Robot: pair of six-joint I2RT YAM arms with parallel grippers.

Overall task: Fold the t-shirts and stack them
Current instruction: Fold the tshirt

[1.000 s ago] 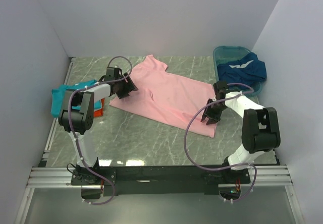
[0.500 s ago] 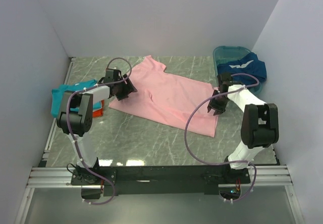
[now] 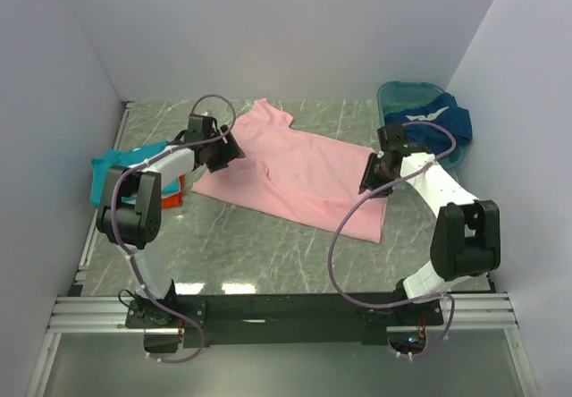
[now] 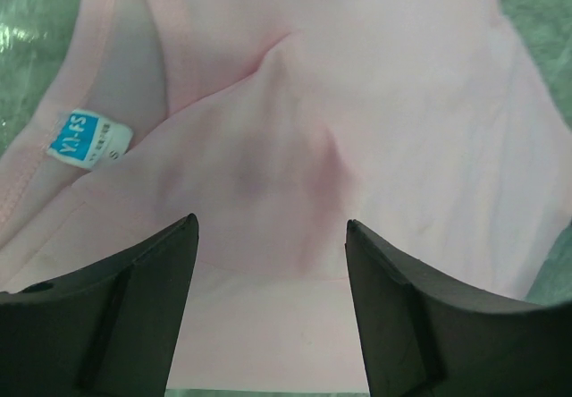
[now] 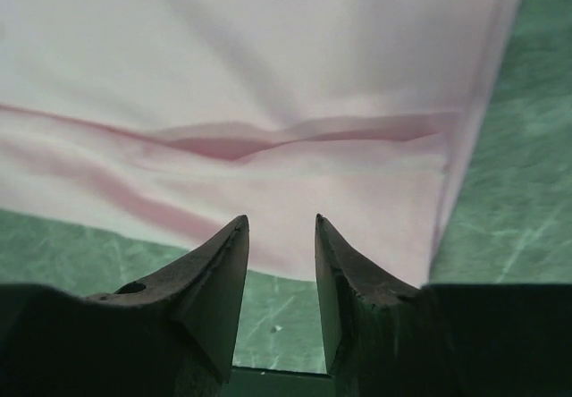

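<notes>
The light pink t-shirt (image 3: 295,169) lies spread flat mid-table, collar to the left. My left gripper (image 3: 223,154) is open just above its collar end; the left wrist view (image 4: 271,236) shows pink cloth between the wide-apart fingers and a blue size label (image 4: 88,138) off to the left. My right gripper (image 3: 374,175) hovers over the shirt's right hem, jaws a narrow gap apart and empty (image 5: 281,227), with a crease in the cloth (image 5: 268,138) ahead. Teal t-shirt (image 3: 112,169) and orange t-shirt (image 3: 174,193) lie stacked at the left. The dark blue t-shirt (image 3: 429,122) hangs from the basin.
A rigid teal plastic basin (image 3: 407,88) stands at the back right corner. White walls close in the table on the left, back and right. The green marbled tabletop (image 3: 268,245) shows in front of the pink shirt.
My right gripper has moved from near the shirt's front right corner back along the hem. The left gripper has barely shifted. The shirt lies as before.
</notes>
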